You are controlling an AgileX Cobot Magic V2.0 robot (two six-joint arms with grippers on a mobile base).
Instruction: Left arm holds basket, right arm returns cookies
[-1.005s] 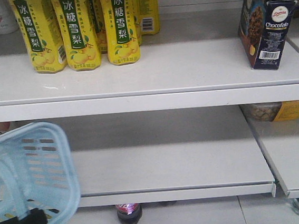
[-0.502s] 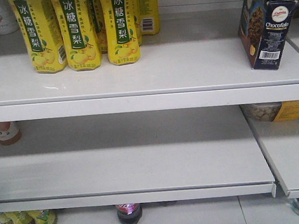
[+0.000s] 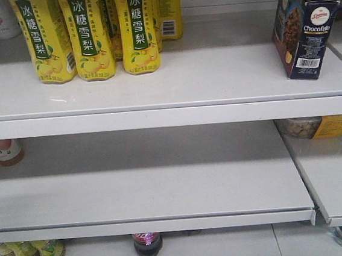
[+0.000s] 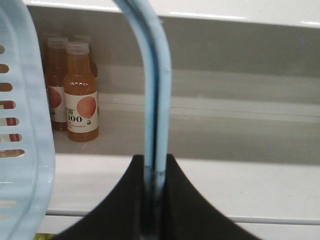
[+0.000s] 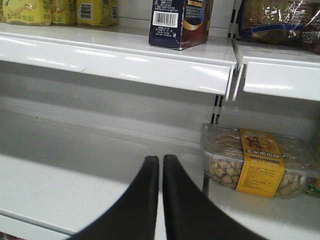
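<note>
The dark navy cookie box [image 3: 303,29] stands upright at the right end of the upper shelf [image 3: 155,87]; its lower part also shows in the right wrist view [image 5: 179,22]. My left gripper [image 4: 154,162] is shut on the light blue basket's two arched handles [image 4: 156,95]; the basket's slotted side [image 4: 22,125] fills the left of that view. My right gripper [image 5: 160,160] is shut and empty, low in front of the middle shelf, below and left of the cookie box. Neither arm nor the basket shows in the front view.
Yellow pear-drink bottles [image 3: 89,33] stand at the upper shelf's left. Orange juice bottles [image 4: 80,97] stand on the middle shelf at left. A clear snack tub with a yellow label [image 5: 257,165] lies on the right shelf section. More bottles [image 3: 148,245] stand below.
The basket and the left arm, at the lower left of the front view a second ago, have moved out of that view to the left. The cookie box has not moved.
</note>
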